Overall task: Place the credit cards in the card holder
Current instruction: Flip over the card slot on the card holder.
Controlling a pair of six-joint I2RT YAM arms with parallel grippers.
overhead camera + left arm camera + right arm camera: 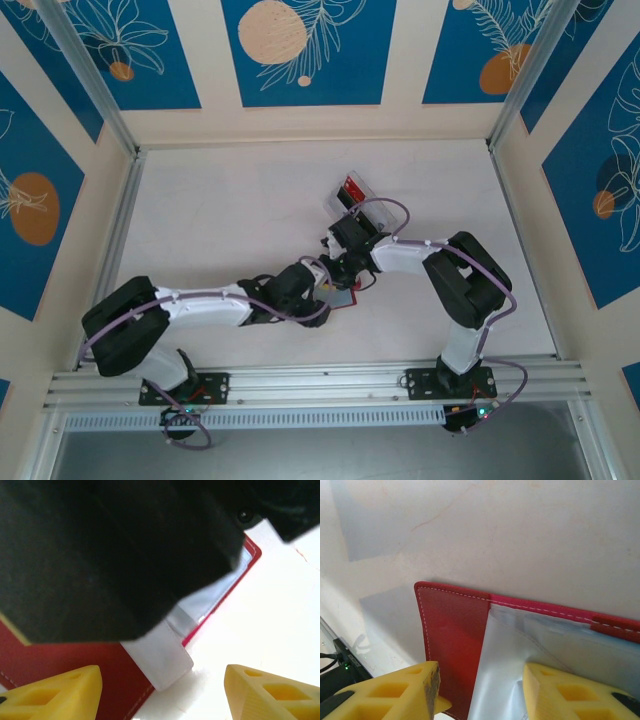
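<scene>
Red leather-like card holder (452,630) lies open, flat on pale table (220,220), just toward 6 o'clock of centre. White stitching along edge; glossy pale-grey sleeve inside, rumpled. My left gripper (161,680) and right gripper (480,672) both hover over it, yellow lattice fingers spread, nothing clamped. No card visibly seated in sleeve. Red credit card (350,186) sits in clear tray (336,203), 12 o'clock of holder. Judgement: loading barely begun.

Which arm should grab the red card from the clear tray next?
Right, probably: the right gripper stands open, its wrist beside the clear tray. The left gripper, farther off, hovers over the card holder.
</scene>
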